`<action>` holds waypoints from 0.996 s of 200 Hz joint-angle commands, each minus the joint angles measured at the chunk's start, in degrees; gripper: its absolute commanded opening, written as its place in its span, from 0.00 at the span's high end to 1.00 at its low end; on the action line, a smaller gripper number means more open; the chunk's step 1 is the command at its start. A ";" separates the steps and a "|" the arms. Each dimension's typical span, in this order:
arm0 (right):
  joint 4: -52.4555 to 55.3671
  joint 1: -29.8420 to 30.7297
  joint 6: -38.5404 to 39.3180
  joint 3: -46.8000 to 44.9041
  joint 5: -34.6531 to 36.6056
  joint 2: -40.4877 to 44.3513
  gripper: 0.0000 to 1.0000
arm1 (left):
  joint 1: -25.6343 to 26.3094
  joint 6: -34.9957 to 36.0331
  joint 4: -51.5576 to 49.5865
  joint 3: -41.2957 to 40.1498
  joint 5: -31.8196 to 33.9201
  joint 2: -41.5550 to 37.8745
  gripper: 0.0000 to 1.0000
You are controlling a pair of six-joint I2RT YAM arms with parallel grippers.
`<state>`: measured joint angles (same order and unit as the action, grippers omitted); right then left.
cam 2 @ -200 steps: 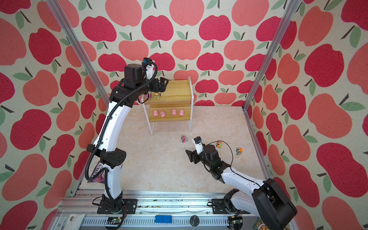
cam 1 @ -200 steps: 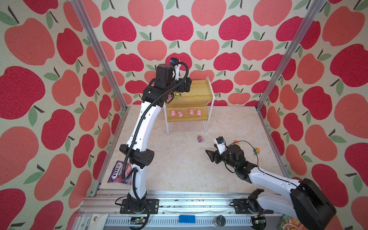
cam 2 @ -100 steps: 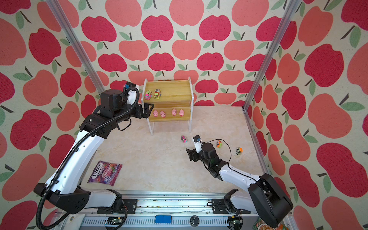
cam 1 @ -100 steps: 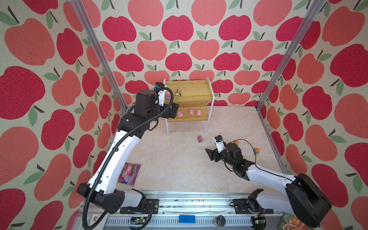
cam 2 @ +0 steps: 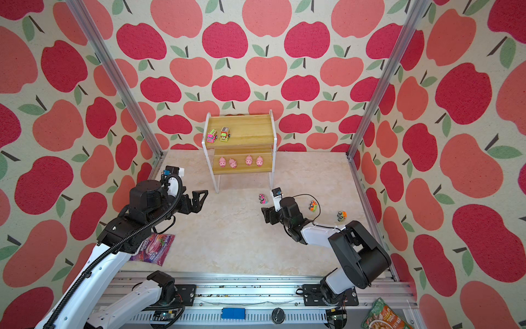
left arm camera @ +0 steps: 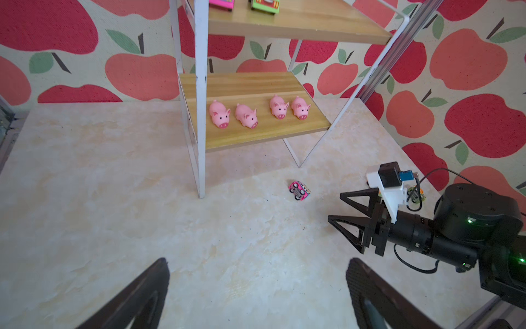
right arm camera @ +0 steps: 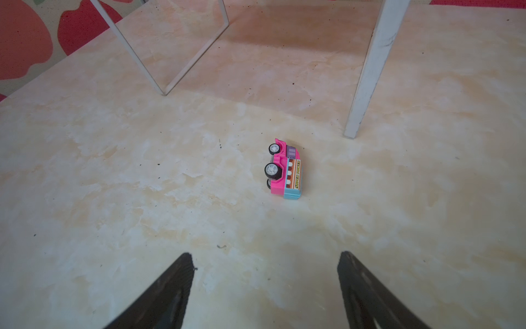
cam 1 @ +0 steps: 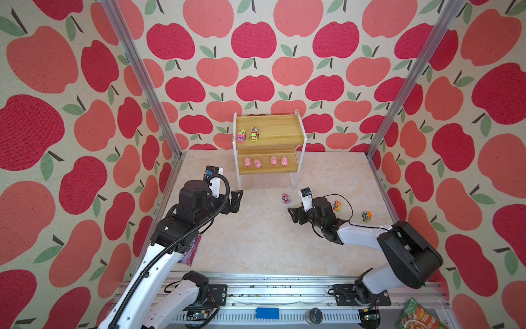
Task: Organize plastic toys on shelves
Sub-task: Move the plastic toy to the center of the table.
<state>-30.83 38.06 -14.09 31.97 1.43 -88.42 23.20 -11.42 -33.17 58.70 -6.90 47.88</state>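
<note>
Truck, pink and blue, is lying on its side on the table ahead of the right gripper's spread, empty jaws, long axis running away from them. That arm is sitting nearer; the left gripper, also gaping and empty, is hovering well apart. Beyond the truck a leg of the shelves is crowding any overshoot. An orange-green truck and a further truck are lying behind the wrist.
</note>
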 commanded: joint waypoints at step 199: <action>-15.48 -0.36 -10.78 5.45 -1.54 -18.85 0.15 | -0.29 3.60 4.48 -2.57 -8.46 4.22 0.01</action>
<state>-43.57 37.80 -22.76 36.86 -0.30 -105.30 23.24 -10.09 -30.70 58.57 -12.62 54.85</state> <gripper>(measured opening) 0.854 0.992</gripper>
